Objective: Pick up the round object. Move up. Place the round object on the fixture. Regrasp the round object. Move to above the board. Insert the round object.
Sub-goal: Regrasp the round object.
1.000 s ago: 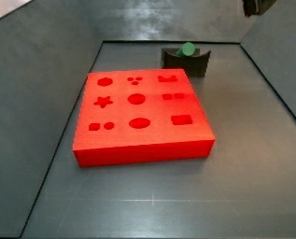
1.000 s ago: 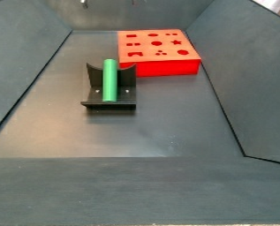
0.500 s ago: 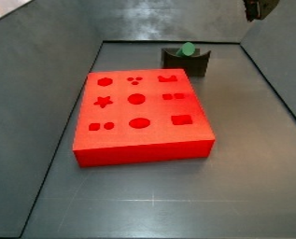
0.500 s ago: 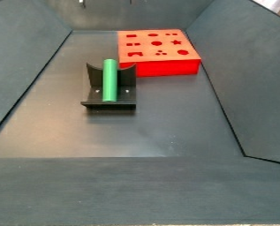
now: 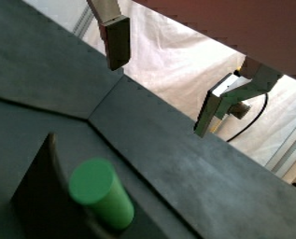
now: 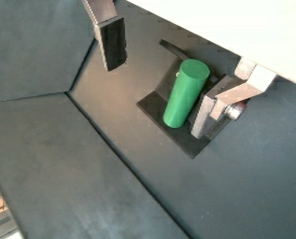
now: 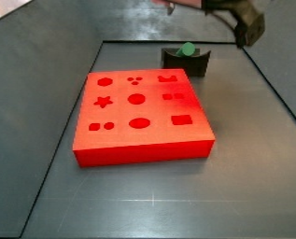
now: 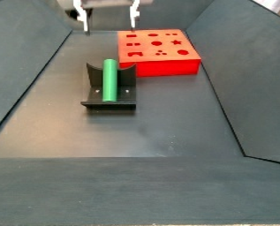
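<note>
Gripper (image 8: 105, 15) high at top of frame in a side view, above and behind the fixture (image 8: 108, 98); fingers (image 8: 79, 15) spread wide, nothing between them. In another side view only part of the arm shows at upper right, blurred.

Round object (image 8: 108, 79) lies lengthwise in the fixture's notch, left of centre; gripper is clear of it. In a wrist view the green peg (image 6: 181, 91) sits in the dark fixture (image 6: 157, 105) between the two silver fingers (image 6: 110, 39), well apart from both.

Board (image 8: 157, 51) lies flat on the floor, upper centre-right, holes facing up; also fills mid-frame in a side view (image 7: 141, 117), fixture (image 7: 187, 62) just behind it.
</note>
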### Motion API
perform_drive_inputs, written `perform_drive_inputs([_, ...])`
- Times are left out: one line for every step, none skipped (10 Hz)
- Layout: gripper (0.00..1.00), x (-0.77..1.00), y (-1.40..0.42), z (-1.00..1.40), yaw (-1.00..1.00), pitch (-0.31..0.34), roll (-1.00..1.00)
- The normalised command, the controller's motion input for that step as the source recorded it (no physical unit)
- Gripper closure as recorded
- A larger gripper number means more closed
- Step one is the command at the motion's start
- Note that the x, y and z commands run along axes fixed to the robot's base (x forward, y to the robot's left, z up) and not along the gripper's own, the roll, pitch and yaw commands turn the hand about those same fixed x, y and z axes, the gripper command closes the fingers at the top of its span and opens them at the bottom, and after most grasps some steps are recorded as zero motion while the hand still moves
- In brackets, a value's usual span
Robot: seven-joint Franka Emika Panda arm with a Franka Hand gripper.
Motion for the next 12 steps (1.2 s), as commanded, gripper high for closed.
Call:
perform_drive_inputs([0.0,0.07,0.04,-1.0,0.0,-0.088,0.05])
perform_drive_inputs([0.0,0.08,0.04,-1.0,-0.02,-0.074,0.05])
perform_drive_inputs([0.0,0.08,0.03,-1.0,-0.03,-0.055,0.05])
perform_drive_inputs([0.0,0.09,0.03,-1.0,-0.03,-0.035,0.04])
perform_drive_inputs([0.0,0.1,0.02,-1.0,-0.02,-0.017,0.05])
perform_drive_inputs([0.0,0.1,0.01,-0.85,-0.01,0.006,0.05])
perform_drive_inputs([0.0,0.09,0.01,-0.72,0.0,0.019,0.05])
perform_drive_inputs([0.0,0.08,0.0,-0.54,0.02,0.024,0.05])
perform_drive_inputs([0.0,0.08,0.0,-0.45,0.03,0.022,0.05])
perform_drive_inputs([0.0,0.08,0.0,-0.29,0.05,0.018,0.06])
perform_drive_inputs([0.0,0.06,-0.01,-0.21,0.06,0.026,0.05])
perform_drive_inputs([1.0,0.0,0.0,0.0,0.0,0.0,0.0])
